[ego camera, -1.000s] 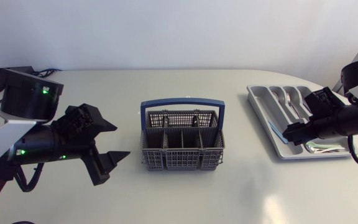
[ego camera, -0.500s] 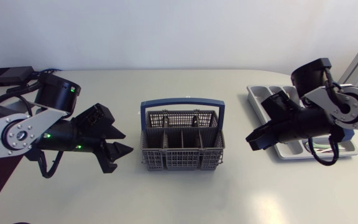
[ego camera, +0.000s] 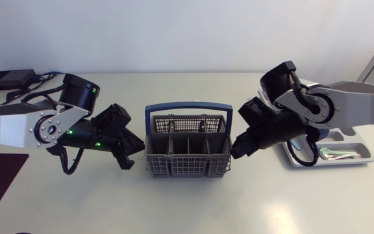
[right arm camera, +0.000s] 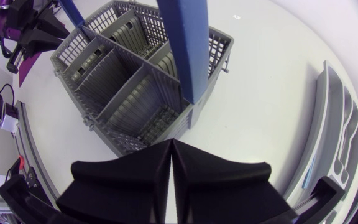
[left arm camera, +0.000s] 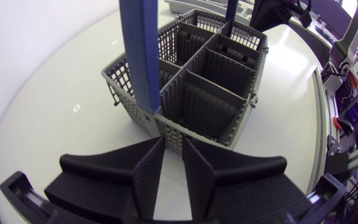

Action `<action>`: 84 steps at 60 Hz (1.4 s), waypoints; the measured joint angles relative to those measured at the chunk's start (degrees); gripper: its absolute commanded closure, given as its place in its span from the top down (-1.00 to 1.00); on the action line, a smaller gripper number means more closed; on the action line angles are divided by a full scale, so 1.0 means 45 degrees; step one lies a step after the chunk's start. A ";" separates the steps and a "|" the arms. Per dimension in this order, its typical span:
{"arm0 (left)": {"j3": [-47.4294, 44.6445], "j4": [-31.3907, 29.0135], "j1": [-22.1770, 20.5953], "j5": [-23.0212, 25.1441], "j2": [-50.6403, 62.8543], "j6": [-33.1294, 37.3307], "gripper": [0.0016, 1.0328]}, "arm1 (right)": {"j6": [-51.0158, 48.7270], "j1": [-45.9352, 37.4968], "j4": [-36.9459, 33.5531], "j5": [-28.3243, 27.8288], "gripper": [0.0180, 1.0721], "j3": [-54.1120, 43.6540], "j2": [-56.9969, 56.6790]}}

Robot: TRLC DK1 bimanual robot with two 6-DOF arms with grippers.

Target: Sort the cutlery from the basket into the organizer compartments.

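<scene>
Table: pale top carrying everything below. L arm and R arm: enter from opp. sides, both reaching in toward the middle. Basket: grey mesh, sits centre-table btw. my two grippers, long axis running L–R along the line that joins them. Its compts. show only ribbed dividers in both wrist views, no cutlery that I can see, so I judge the sorting done or nearly so. Organizer: grey tray at my far R, well apart from the basket, partly hidden under the R arm; its slots run across the basket's long axis. Handle: blue hoop over the basket, one upright on each end wall, so each wrist view meets an upright head-on. L gripper: just beside the basket's L end wall, pointing at it, fingers drawn in to a thin slit w/ nothing btw. them. R gripper: just beside the R end wall, pointing back at the basket, fingers pressed together, also empty. Both stand about equally near the basket. Only the R arm is close to the organizer, which lies behind its gripper, so any carry to the tray would suit that side. Spoon: lies in the organizer's near slot.
</scene>
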 measured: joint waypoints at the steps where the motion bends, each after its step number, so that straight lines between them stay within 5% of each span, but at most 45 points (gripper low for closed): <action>1: 0.0000 0.0000 0.0029 0.0005 0.0000 0.0000 -0.62 | 0.0019 0.0049 0.0000 0.0015 -0.89 0.0053 0.0058; 32: 0.0617 0.0136 0.0967 0.0379 0.0763 0.0010 -0.61 | 0.0238 0.0505 -0.0117 0.0534 -0.89 0.1962 0.1724; 84: 0.0738 0.0131 0.1229 0.0724 0.0719 0.0010 -0.60 | 0.0272 0.0000 -0.0112 0.0471 -0.89 0.1049 0.0806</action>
